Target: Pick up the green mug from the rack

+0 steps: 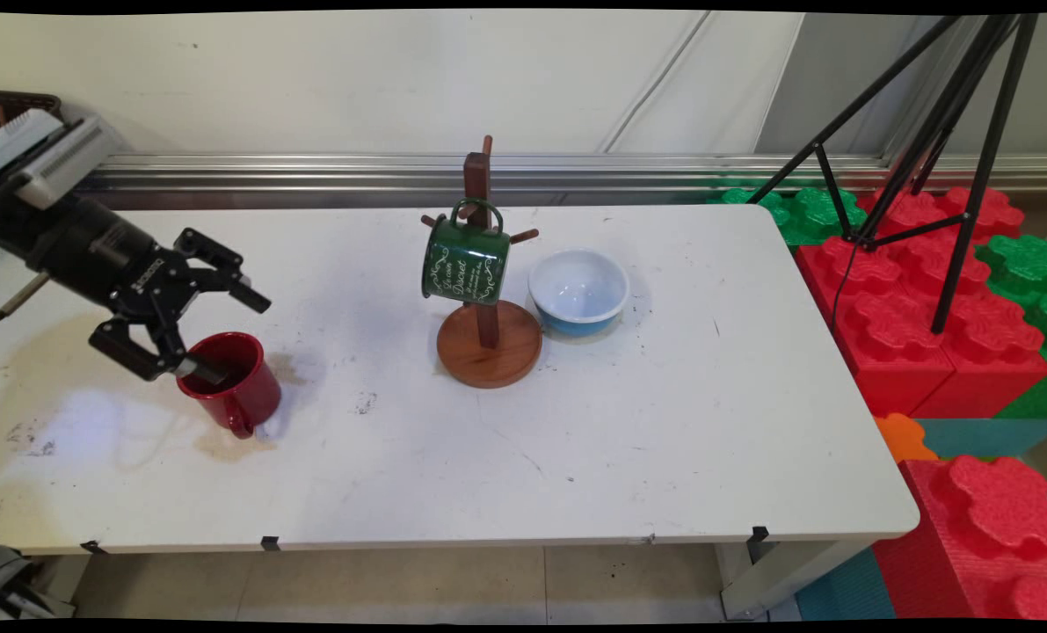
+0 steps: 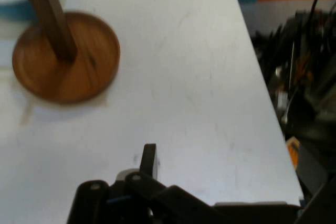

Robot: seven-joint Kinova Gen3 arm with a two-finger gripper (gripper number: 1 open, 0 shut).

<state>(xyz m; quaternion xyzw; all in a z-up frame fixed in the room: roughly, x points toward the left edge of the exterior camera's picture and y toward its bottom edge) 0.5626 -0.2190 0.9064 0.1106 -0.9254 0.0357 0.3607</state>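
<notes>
My gripper [image 1: 229, 338] is open at the table's left side, over a red mug [image 1: 243, 389]. Its lower finger [image 1: 199, 369] reaches into the mug's mouth, and the upper finger [image 1: 249, 297] stands well clear above it. The mug rests on the white table [image 1: 664, 440], with its handle towards the near edge. The hand view shows one black finger [image 2: 149, 160] over bare tabletop and no red mug. A wooden mug tree [image 1: 488, 345] stands at mid-table with a green mug [image 1: 464, 264] hung on a peg. Its round base [image 2: 68, 61] shows in the hand view.
A blue-and-white bowl [image 1: 578, 290] sits just right of the tree's base. Red and green foam blocks [image 1: 919, 325] and a black tripod [image 1: 954, 141] stand beyond the table's right edge. A metal rail [image 1: 312, 171] runs along the back wall.
</notes>
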